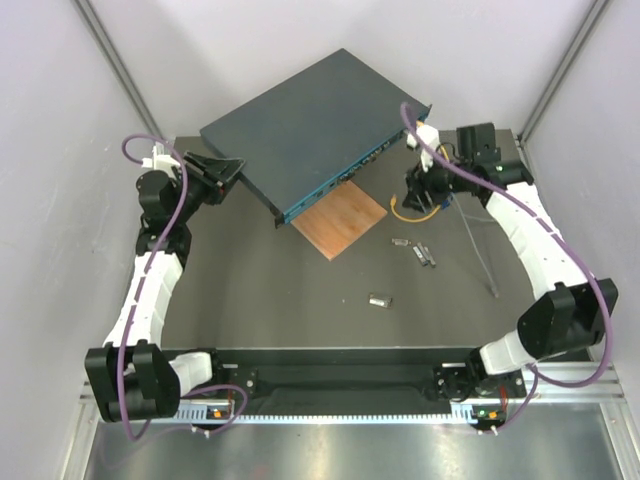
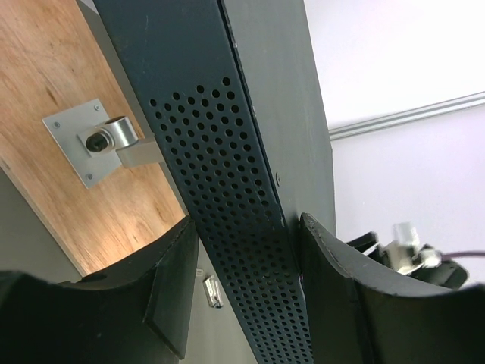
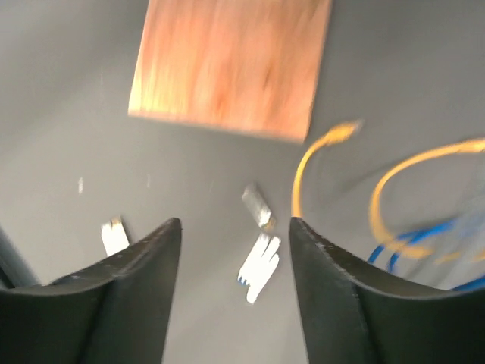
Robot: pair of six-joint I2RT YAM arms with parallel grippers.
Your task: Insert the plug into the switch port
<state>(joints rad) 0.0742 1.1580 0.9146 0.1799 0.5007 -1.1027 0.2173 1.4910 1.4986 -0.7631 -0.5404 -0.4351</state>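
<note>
The switch [image 1: 310, 125], a flat dark blue-grey box with a teal socket face, lies at the back with its front edge over a wooden square. My left gripper [image 1: 232, 172] is at its left corner. In the left wrist view my left gripper [image 2: 246, 221] straddles the perforated side wall of the switch [image 2: 227, 152], with both fingers against its edges. A yellow cable [image 1: 404, 209] lies right of the wood; its plug end [image 3: 342, 131] shows blurred in the right wrist view. My right gripper [image 1: 426, 188] hovers over the cables, and in its own view my right gripper [image 3: 235, 224] is open and empty.
The thin wooden square [image 1: 340, 218] lies before the switch; a metal bracket [image 2: 98, 140] shows on wood. Small metal pieces [image 1: 425, 253] and another [image 1: 378, 299] lie on the dark table. A blue cable [image 3: 409, 254] coils beside the yellow one. A thin rod [image 1: 480, 245] lies at right.
</note>
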